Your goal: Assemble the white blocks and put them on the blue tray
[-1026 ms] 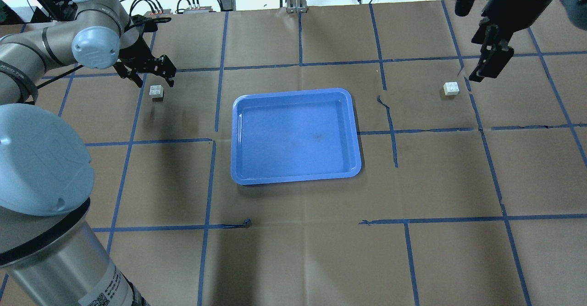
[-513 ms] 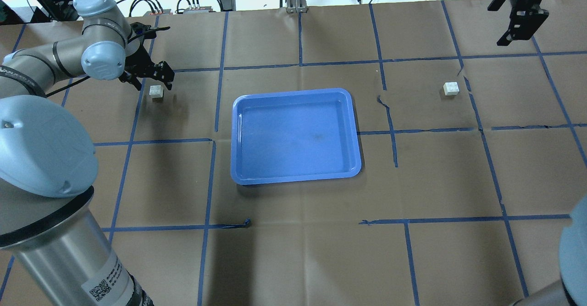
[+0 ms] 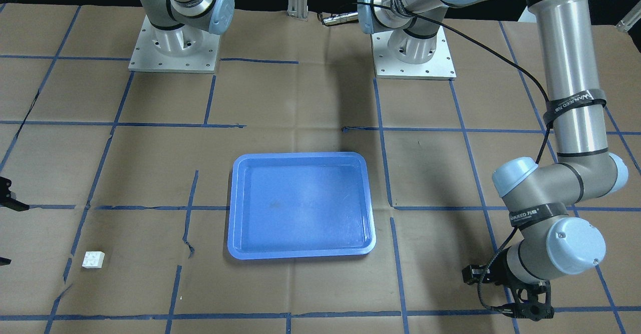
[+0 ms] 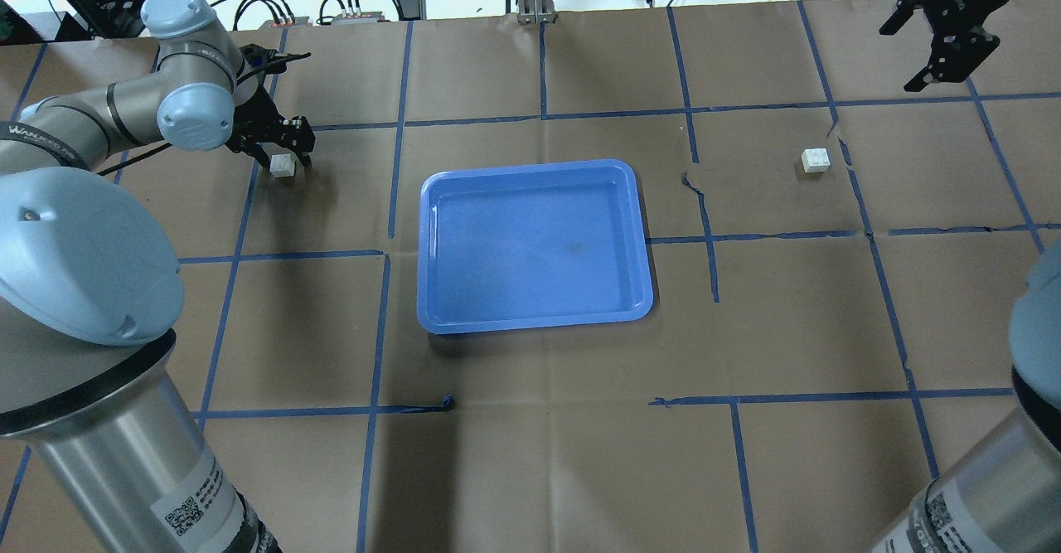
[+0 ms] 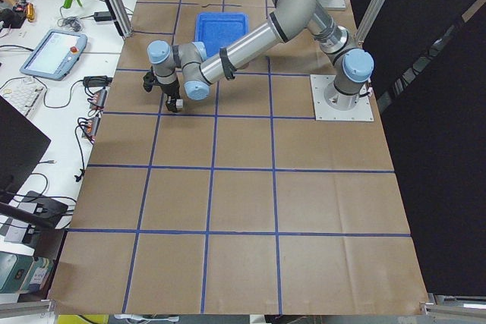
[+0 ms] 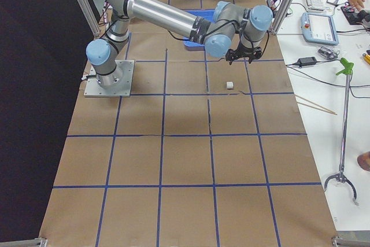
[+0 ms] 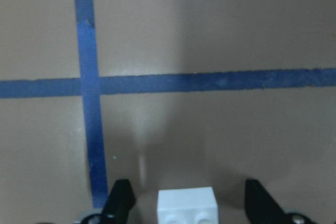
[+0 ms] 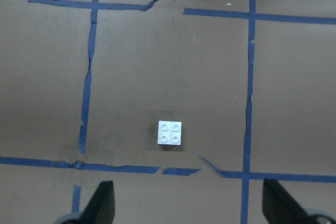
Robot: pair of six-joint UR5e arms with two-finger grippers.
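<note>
Brown paper ruled into squares by blue tape covers the table (image 4: 539, 453), with cables and power bricks along its far edge. Low over it, the left gripper (image 4: 280, 152) has its two black fingers (image 7: 119, 200) spread, and one small white square plastic brick (image 7: 187, 205) stands on the paper between them, a gap on either side, so neither finger touches it. The right gripper (image 8: 190, 203) hangs higher above the table, its fingers also spread wide and holding nothing. The other small white four-studded brick (image 8: 170, 132) lies below it and ahead of its fingertips, well apart from them, just beside a torn strip of tape. A glossy blue rectangular plastic tray (image 4: 530, 165) with rounded corners and a low rim sits flat between the two grippers, well apart from both. Neither brick is on it, and the bricks lie well apart from each other.
</note>
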